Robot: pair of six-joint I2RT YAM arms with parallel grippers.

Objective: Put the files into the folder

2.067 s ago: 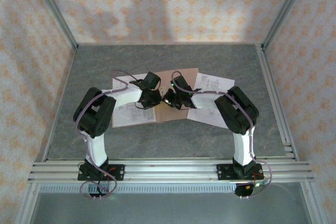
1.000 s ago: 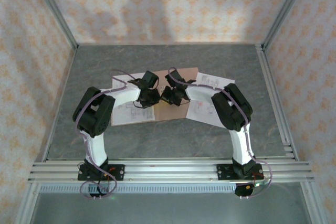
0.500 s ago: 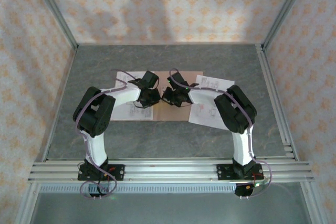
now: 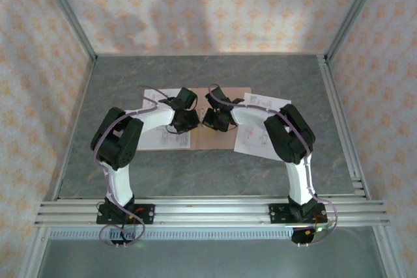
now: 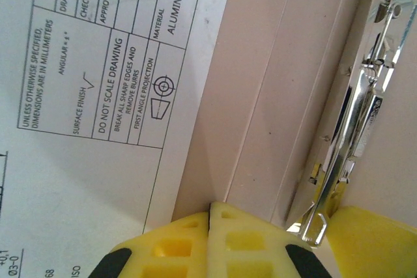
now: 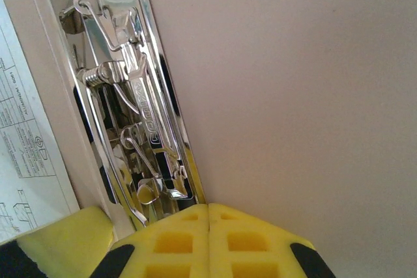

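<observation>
**All closed up, nothing pinched**

L gripper (image 5: 210,209): fingers pressed together, nothing betw. them, tips at the folder (image 5: 273,83) crease. Printed sheet (image 5: 98,63) just left of it, metal clip (image 5: 355,115) to its right. R gripper (image 6: 208,209): pressed together too, clip ahead-left, bare folder card ahead and right. Second sheet (image 4: 249,140) lies under R arm.

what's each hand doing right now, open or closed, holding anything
Left hand: closed, empty, over the folder.
Right hand: closed, empty, by the folder's metal clip.
</observation>
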